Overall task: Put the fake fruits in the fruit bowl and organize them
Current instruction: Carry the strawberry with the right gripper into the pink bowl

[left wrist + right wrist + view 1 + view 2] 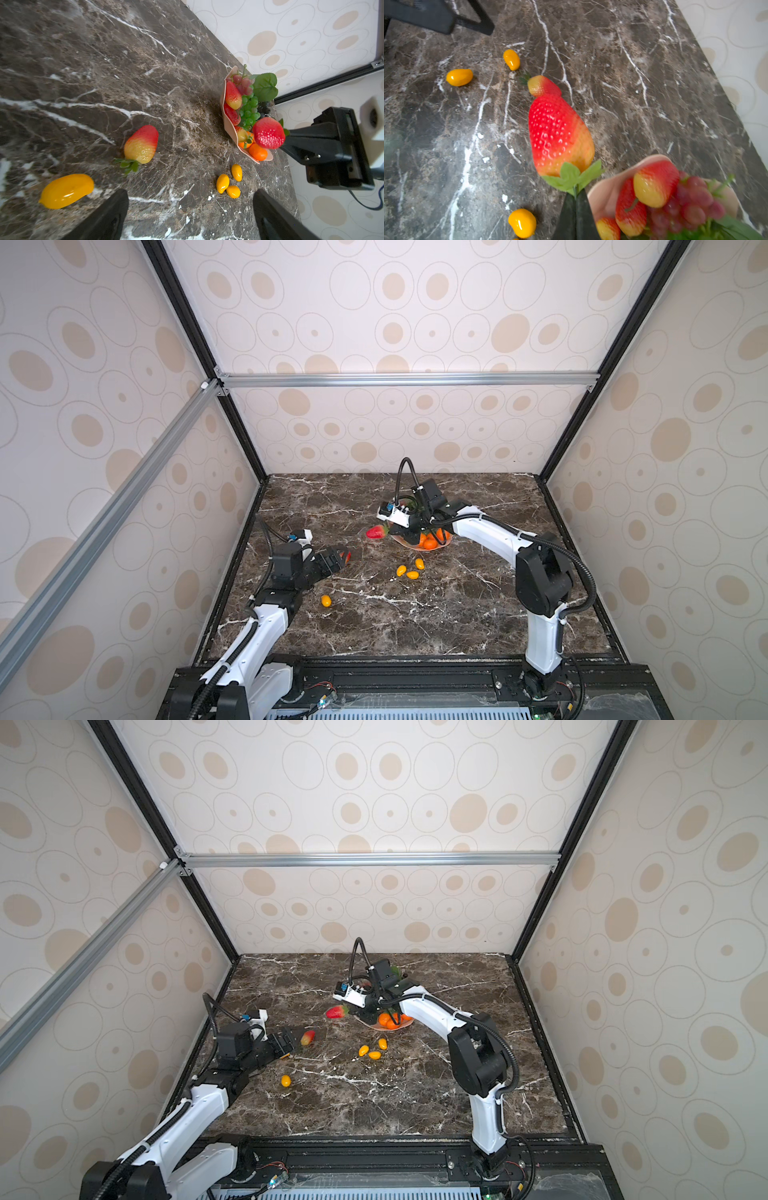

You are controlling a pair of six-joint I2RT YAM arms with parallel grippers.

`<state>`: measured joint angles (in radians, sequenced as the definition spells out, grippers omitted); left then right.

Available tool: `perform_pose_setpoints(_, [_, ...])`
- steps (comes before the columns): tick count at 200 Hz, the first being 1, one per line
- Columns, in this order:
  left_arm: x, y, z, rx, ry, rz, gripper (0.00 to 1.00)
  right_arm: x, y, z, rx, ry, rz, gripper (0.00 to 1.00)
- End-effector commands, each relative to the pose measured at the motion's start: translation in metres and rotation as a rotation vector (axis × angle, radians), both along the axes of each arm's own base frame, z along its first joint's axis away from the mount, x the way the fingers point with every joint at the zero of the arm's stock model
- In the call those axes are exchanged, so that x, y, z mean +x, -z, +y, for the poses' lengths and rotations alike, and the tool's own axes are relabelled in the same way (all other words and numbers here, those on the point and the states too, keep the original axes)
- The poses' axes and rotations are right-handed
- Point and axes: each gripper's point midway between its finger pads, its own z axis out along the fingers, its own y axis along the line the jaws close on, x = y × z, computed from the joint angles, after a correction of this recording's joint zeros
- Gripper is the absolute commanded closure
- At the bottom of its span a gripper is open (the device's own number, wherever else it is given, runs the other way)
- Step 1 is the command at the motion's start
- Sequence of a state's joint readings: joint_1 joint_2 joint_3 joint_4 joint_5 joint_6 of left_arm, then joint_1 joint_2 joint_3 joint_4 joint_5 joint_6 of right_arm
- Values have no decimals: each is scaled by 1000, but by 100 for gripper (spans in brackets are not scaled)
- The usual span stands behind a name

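Now the right jaws pinch shut on the leafy cap of a large strawberry [558, 133], hanging just beside the rim of the fruit bowl [604, 195]. Probably best: carry it slowly over a gap, then release. Left jaws gape wide, facing a second strawberry [141, 144] on the surface [83, 83].

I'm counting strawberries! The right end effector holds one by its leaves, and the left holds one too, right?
No. The left wrist view shows the left end effector open and empty; the loose strawberry lies on the table. The right end effector does hold the big strawberry by its leaves.
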<state>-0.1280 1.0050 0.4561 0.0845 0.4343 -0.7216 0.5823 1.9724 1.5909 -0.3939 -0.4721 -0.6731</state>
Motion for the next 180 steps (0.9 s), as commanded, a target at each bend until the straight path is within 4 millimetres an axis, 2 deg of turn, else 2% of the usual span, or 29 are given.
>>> perform_pose_setpoints(1, [23,-36,-21,-7,18,-109,4,9,-10,-14,34,33,-19,100])
perform_pose_setpoints(28, [34,-42,-49,1,70,-124,2,24,-1,-38,15,91,-9,100])
perform_pose_setpoints(74, [41,-45,-80,-6,131,-129,2,44,15,-72,-11,185,21,100])
perform_pose_setpoints(112, [40,-42,-90,-3,151,-119,2,52,32,-84,-64,222,31,100])
perform_pose_setpoints(146, [40,-42,-92,-1,155,-117,2,61,45,-88,-103,262,52,100])
perform_pose_setpoints(180, [38,-42,-93,1,159,-114,2,62,56,-91,-139,264,72,100])
